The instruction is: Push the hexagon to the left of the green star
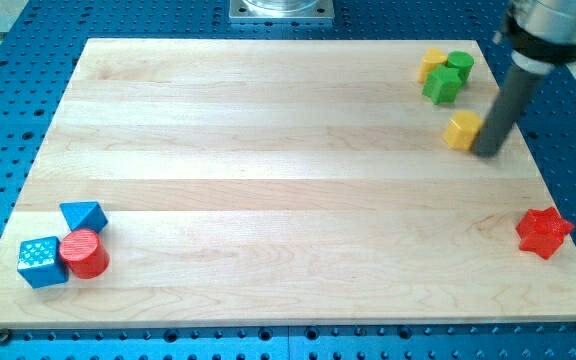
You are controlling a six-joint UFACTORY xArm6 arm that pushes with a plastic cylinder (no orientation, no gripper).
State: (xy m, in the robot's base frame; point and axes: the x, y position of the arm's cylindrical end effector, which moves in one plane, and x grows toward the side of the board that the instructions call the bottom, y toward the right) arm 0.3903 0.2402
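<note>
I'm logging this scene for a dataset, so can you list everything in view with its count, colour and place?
Wooden board: one, pale wood, fills most of the view, lying on a blue perforated table.
Yellow hexagon block: one, upper right, touching my tip on its right side.
Green star block: one, upper right corner cluster.
Green cylinder block: one, just above-right of the green star.
Yellow block: one, shape unclear, left of the green cylinder.
Red star block: one, right edge, lower.
Blue triangular block: one, lower left.
Blue cube block: one, lower left corner.
Red cylinder block: one, between the two blue blocks.
My tip: one dark rod, upper right.
</note>
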